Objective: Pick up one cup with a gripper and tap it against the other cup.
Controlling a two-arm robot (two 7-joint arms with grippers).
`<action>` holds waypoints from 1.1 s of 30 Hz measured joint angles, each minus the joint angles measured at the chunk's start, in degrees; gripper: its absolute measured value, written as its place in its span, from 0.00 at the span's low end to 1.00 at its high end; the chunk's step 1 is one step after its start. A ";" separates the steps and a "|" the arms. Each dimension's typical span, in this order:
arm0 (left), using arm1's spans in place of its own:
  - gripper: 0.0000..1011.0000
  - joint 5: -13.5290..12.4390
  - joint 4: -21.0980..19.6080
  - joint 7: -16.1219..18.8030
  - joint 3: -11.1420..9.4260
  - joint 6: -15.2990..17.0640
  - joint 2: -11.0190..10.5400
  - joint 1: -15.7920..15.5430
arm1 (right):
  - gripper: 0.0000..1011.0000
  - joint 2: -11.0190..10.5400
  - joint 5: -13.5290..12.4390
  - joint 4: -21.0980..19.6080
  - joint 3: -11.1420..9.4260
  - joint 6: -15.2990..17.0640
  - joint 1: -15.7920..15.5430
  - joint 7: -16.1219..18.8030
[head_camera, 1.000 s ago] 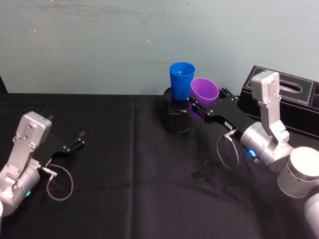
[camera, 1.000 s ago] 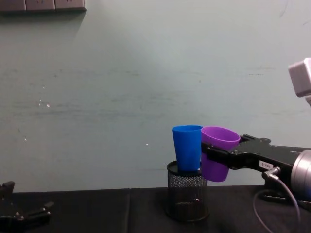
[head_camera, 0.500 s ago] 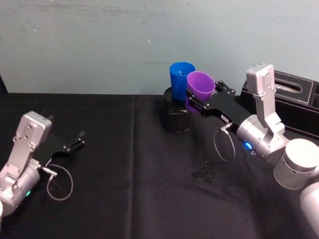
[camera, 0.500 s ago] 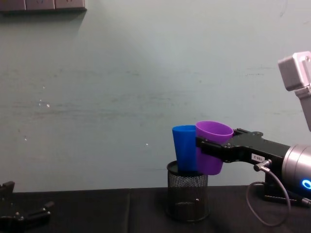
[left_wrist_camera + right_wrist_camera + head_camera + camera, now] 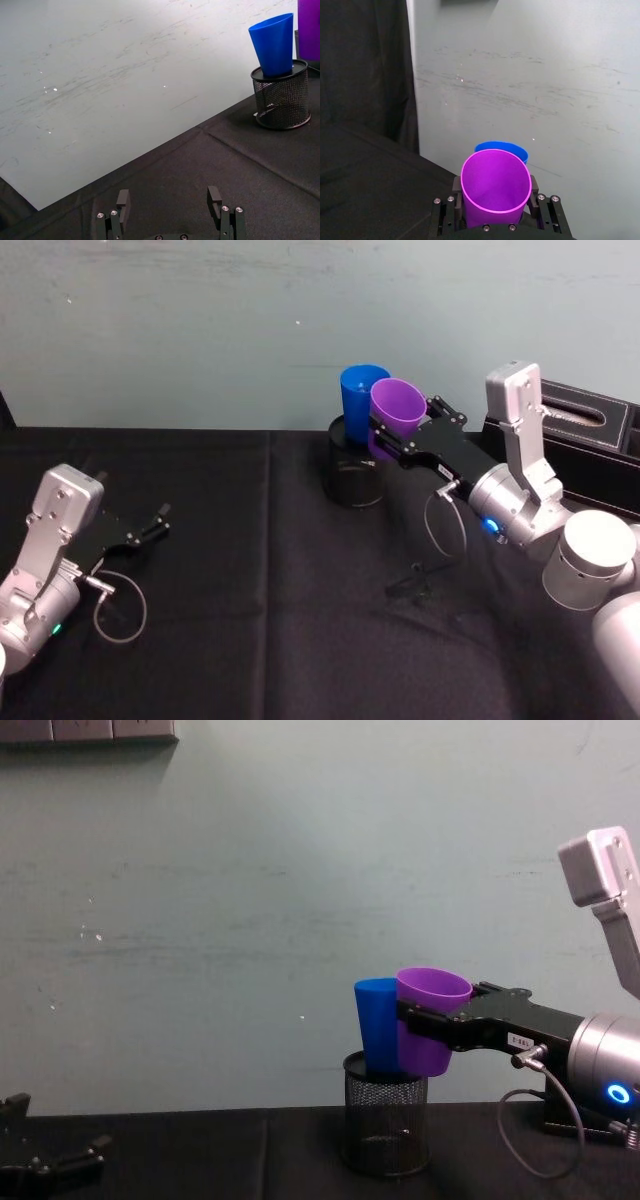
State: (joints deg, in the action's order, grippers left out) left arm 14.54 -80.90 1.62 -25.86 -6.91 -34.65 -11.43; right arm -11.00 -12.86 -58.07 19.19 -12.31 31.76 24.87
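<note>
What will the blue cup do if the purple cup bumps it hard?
It would probably wobble or tip: the blue cup stands tilted, narrow end down, on top of the upturned black mesh pen holder. It looks like thin plastic, so likely light and unbreakable. The right gripper holds the purple cup beside it.

The right gripper (image 5: 495, 204) clamps the purple cup (image 5: 495, 186) upright — the blue cup (image 5: 518, 149) peeks out just behind its rim.

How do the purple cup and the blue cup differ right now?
Purple cup hangs off the table, gripped by the right tool; blue cup stands on the upturned mesh holder. Purple cup is to the blue cup's right, nearer the robot. Both are tapered tumblers, mouths up.
</note>
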 joint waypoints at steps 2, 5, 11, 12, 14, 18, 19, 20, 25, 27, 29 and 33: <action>1.00 0.00 0.00 0.00 0.00 0.00 0.00 0.00 | 0.73 0.15 0.08 0.49 0.07 -0.15 0.31 0.10; 1.00 0.00 0.00 0.00 0.00 0.00 0.00 0.00 | 0.73 0.37 0.16 1.30 0.16 -0.39 0.77 0.35; 1.00 0.00 0.00 0.00 0.00 0.00 0.00 0.00 | 0.73 0.69 0.30 2.63 0.28 -0.80 1.60 0.66; 1.00 0.00 0.00 0.00 0.00 0.00 0.00 0.00 | 0.73 0.73 0.32 2.80 0.30 -0.85 1.72 0.70; 1.00 0.00 0.00 0.00 0.00 0.00 0.00 0.00 | 0.73 0.83 0.45 3.12 0.37 -0.98 2.00 0.79; 1.00 0.00 0.00 0.00 0.00 0.00 0.00 0.00 | 0.73 1.01 0.55 3.76 0.42 -1.24 2.49 0.94; 1.00 0.00 0.00 0.00 0.00 0.00 0.00 0.00 | 0.73 1.01 0.55 3.76 0.42 -1.24 2.49 0.94; 1.00 0.00 0.00 0.00 0.00 0.00 0.00 0.00 | 0.73 1.06 0.57 3.98 0.43 -1.33 2.68 1.02; 1.00 0.00 0.00 0.00 0.00 0.00 0.00 0.00 | 0.73 1.28 0.67 4.71 0.47 -1.54 3.26 1.20; 1.00 0.00 0.00 0.00 0.00 0.00 0.00 0.00 | 0.73 1.29 0.69 4.79 0.47 -1.54 3.33 1.23; 1.00 0.00 0.00 0.00 0.00 0.00 0.00 0.00 | 0.73 1.29 0.69 4.80 0.47 -1.54 3.38 1.26; 1.00 0.00 0.00 0.00 0.00 0.00 0.00 0.00 | 0.73 1.23 0.74 4.67 0.43 -1.46 3.40 1.28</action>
State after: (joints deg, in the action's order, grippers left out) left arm 14.55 -80.90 1.62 -25.86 -6.91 -34.65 -11.43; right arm -9.77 -12.12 -53.40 19.62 -13.78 35.16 26.16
